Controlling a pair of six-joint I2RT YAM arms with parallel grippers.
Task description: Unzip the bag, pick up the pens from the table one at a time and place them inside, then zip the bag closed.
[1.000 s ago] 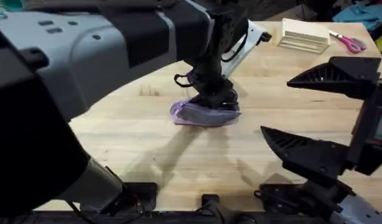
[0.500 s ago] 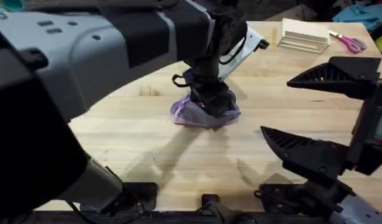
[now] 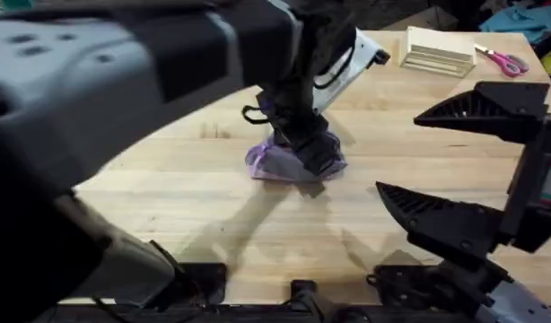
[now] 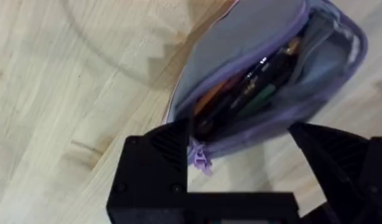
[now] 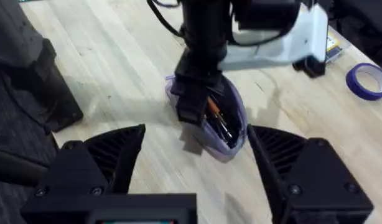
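My left gripper (image 4: pixel 241 168) hung directly over the bag (image 3: pixel 289 161), fingers spread to either side of its near end, the lilac zipper pull (image 4: pixel 200 158) just off my left-hand finger (image 4: pixel 157 162) and not pinched. Over the last second I had shifted a little along the pouch, which barely moved on the table (image 3: pixel 213 215). I judged the loading done and the closing about to start.

My own wrist camera looked straight into the mouth, still unzipped, with the pens (image 4: pixel 241 87) lying inside, one orange, one black. From overhead my arm covered all of that, leaving just a grey and purple lump.

My right gripper (image 5: pixel 191 162) waited wide apart, well back from the bag (image 5: pixel 222 124), holding nothing. Its camera caught the pens (image 5: pixel 217 121) too, and a roll of blue tape (image 5: pixel 368 81) far beyond.
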